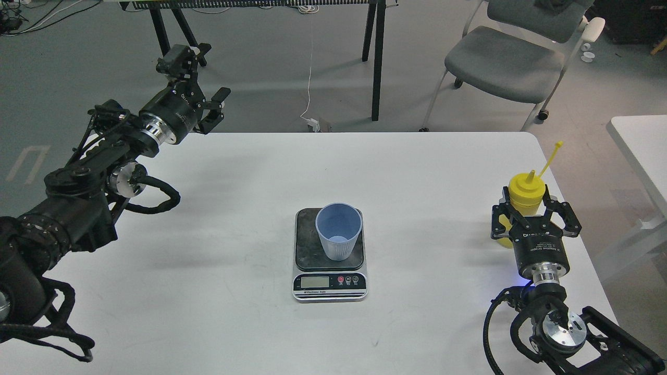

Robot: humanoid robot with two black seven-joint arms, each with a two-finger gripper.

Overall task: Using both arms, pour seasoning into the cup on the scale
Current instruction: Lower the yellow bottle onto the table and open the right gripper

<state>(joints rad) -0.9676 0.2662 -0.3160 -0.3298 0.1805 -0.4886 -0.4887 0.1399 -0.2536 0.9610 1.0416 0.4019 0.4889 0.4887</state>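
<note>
- scale [330,281] mid-counter [208,291], near front — blue cup [338,230] upright on its dark plate
- right pincer [531,216] at counter's right edge, fingers spread either side of yellow seasoning bottle [525,194], contact unclear; bottle upright, cap strap sticking up
- left pincer [200,73] far left, raised past counter's back edge — open, holding nothing

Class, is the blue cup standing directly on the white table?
No, the cup stands upright on the scale and not on the table.

Left end effector [200,78] raised, fingers spread; right end effector [531,211] forward, fingers apart.
</note>
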